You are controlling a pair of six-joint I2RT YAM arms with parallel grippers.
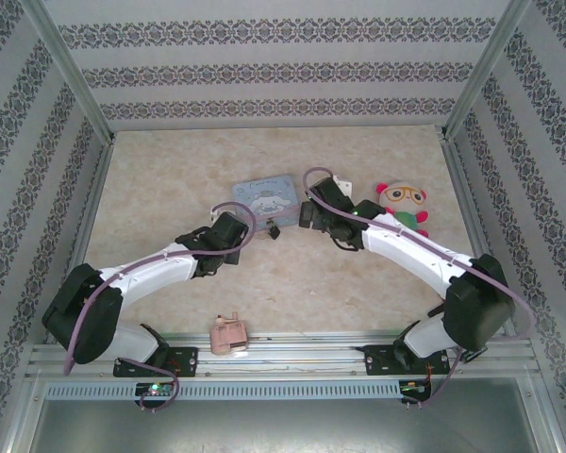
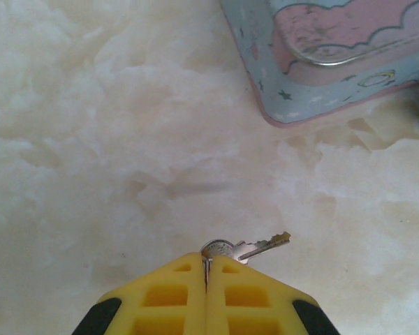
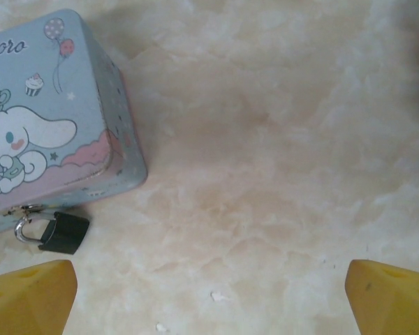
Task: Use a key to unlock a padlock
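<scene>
1. Marble-patterned cream table [image 1: 170, 170] spreads across the walled cell, and everything else stands or lies on it.
2. White left arm [image 1: 141, 274] reaches in from the near left corner. Its left gripper [image 2: 207, 269] has yellow fingers pressed together, pinching the round head of the key.
3. White right arm [image 1: 406, 250] reaches in from the near right corner toward the centre. The right gripper [image 3: 209, 279] hangs with its yellow fingertips [image 3: 35, 293] spread wide apart, holding nothing, over bare table just beside the tin.
4. Blue cartoon tin [image 1: 261, 200] lies flat near the table's middle, between the two wrists, its lid showing a white long-eared character and a pink band.
5. Plush toy [image 1: 403, 205] with a pale face, glasses and a red and green body sits to the right of the tin, beyond the right arm.
6. Pink plastic toy [image 1: 229, 335] rests at the near edge, between the arm bases and well apart from the tin.
7. Black padlock [image 3: 63, 232] lies tilted on the table against the tin's near edge. Its silver shackle meets a small metal clasp there. I cannot tell whether it is threaded through.
8. Grey key [image 2: 255, 246] points its toothed blade out to the right of the left fingertips, clear of the tin and well apart from the padlock.
</scene>
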